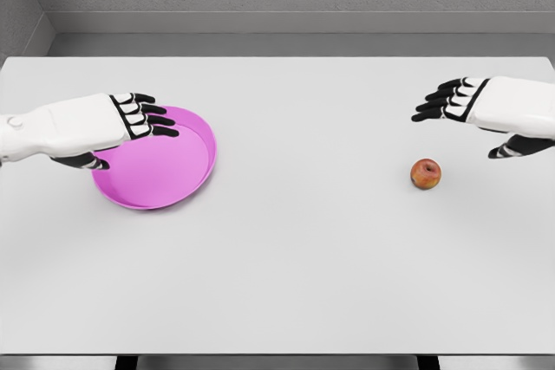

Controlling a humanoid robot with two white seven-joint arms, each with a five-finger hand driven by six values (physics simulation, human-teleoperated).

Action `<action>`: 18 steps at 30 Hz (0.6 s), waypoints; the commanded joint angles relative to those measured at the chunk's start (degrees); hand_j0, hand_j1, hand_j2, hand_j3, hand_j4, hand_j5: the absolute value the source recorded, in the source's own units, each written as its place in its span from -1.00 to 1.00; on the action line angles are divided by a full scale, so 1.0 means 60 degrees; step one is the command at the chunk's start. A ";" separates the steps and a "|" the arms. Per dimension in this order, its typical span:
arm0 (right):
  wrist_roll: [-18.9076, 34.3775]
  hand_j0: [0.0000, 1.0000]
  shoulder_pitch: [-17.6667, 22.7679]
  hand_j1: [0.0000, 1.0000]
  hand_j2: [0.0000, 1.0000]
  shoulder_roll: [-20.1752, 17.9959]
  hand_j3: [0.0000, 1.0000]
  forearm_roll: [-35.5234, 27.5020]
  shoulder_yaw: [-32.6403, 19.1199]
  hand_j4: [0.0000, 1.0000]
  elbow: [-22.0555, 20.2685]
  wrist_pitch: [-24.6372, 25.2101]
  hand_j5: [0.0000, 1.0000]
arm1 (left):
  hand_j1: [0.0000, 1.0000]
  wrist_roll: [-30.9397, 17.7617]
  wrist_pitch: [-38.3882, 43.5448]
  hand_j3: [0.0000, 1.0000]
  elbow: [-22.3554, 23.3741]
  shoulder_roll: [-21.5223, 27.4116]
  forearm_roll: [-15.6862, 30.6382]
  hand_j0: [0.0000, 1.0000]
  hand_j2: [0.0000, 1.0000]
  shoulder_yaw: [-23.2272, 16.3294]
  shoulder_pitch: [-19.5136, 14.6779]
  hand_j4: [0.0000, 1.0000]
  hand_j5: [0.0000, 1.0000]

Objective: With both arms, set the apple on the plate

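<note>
Left robot hand comes in from the left edge, palm down, black fingers stretched flat and a little apart, hovering over the far-left part of the plate; the thumb hangs below the palm at the plate's left rim, and whether it actually touches the plate is impossible to tell from this angle. Nothing is held in that hand. Over on the other side, the right robot hand reaches in from the right edge, its fingers likewise extended and loosely fanned, pointing toward the middle of the counter, thumb dropped beneath the palm, gripping nothing. The apple sits on the counter just below and to the left of that right hand, clear of it (a small gap shows between thumb and fruit). It is a small round apple, reddish with a yellow-orange blush and a dark dimple at the top. The plate is a shallow magenta dish with a raised rim, well apart from the apple, on the counter's left half. No labels or writing can be read anywhere.
</note>
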 commanded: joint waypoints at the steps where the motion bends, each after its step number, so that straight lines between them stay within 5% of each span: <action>1: -0.0004 1.00 0.0000 1.00 1.00 -0.0002 1.00 -0.0051 0.0029 1.00 -0.0011 0.0025 1.00 | 1.00 0.0003 0.0009 1.00 0.0000 0.0010 0.0057 1.00 1.00 0.0001 -0.0014 1.00 1.00; 10: -0.0034 1.00 -0.0103 1.00 1.00 0.0218 1.00 -0.0080 0.0483 1.00 0.0004 0.0025 1.00 | 1.00 -0.0289 0.0009 1.00 0.0000 -0.0063 0.0071 1.00 1.00 0.0030 -0.0029 1.00 1.00; 12: 0.0258 1.00 -0.0220 1.00 1.00 0.0233 1.00 -0.0300 0.0468 1.00 0.0472 0.0025 1.00 | 1.00 -0.0290 0.0009 1.00 0.0000 -0.0268 0.0071 1.00 1.00 0.0060 0.0029 1.00 1.00; 15: 0.0643 1.00 -0.0234 1.00 1.00 0.1023 1.00 -0.1794 0.0512 1.00 0.1439 0.0025 1.00 | 1.00 -0.0290 0.0009 1.00 0.0000 -0.0224 0.0086 1.00 1.00 -0.0013 -0.0058 1.00 1.00; 18: 0.0643 1.00 -0.0234 1.00 1.00 0.1243 1.00 -0.2746 0.0615 1.00 0.1571 0.0025 1.00 | 1.00 -0.0304 0.0009 1.00 0.0000 -0.0210 0.0071 1.00 1.00 -0.0072 -0.0176 1.00 1.00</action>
